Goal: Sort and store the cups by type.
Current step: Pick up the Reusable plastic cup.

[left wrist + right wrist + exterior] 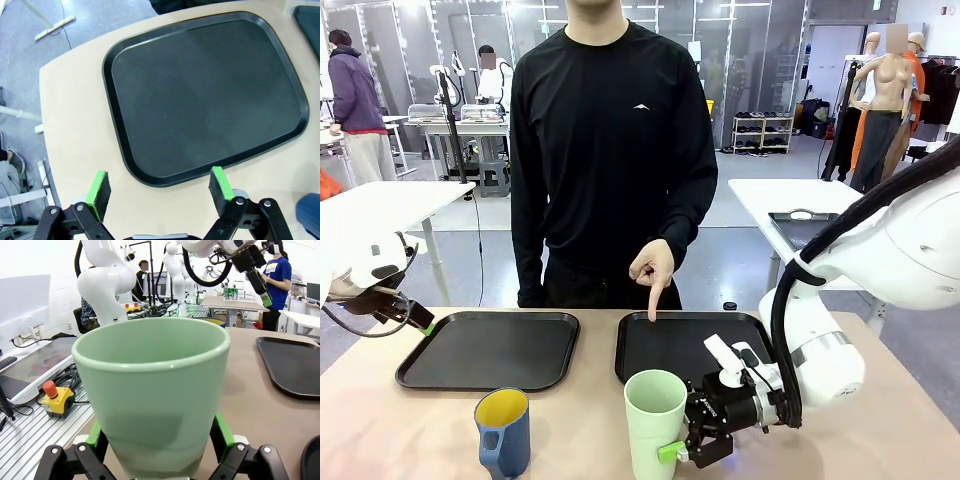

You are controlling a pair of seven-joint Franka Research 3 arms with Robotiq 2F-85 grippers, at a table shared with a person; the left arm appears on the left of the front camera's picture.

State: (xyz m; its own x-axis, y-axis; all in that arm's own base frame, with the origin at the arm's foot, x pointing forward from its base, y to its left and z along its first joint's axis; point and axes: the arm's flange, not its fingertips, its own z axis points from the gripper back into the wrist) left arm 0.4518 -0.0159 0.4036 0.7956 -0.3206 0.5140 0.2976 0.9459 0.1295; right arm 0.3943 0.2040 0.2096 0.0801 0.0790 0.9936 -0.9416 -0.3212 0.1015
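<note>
The tall mint-green tumbler (654, 420), seemingly plastic, overtops the yellow-lined blue mug (503, 432).

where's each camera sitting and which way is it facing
front: robot's side of the table, facing the person opposite; left arm and right arm show
left wrist: on the left arm, looking down at the left tray, left gripper open
right wrist: on the right arm, level with the green cup, which the right gripper straddles
shared: front and right wrist show that cup
</note>
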